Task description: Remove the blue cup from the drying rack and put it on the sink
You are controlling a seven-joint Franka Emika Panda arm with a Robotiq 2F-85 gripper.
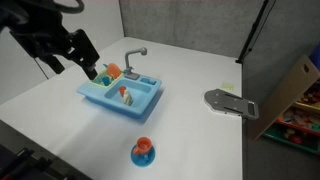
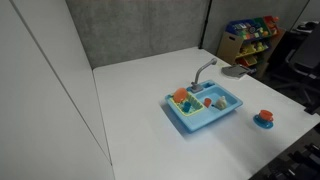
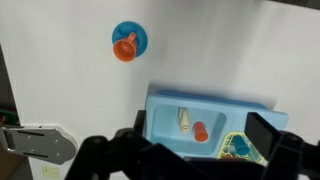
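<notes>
The light-blue sink (image 3: 165,105) with a grey faucet (image 1: 135,55) stands on the white table in both exterior views (image 1: 140,105) (image 2: 222,118). In the wrist view the greenish drying rack (image 3: 225,143) sits at the sink's right end and holds the small blue cup (image 3: 240,145). My gripper (image 3: 198,125) is open and empty. It hangs well above the sink, with its dark fingers framing the basin. In an exterior view the gripper (image 1: 75,62) is up at the sink's rack end. The cup can be seen in the rack in both exterior views.
An orange piece (image 3: 200,132) and a cream piece (image 3: 183,120) lie in the basin. A round orange plate (image 1: 112,70) stands by the rack. A blue-and-orange item (image 1: 143,152) sits apart on the table. A grey metal object (image 1: 230,103) lies near the table edge.
</notes>
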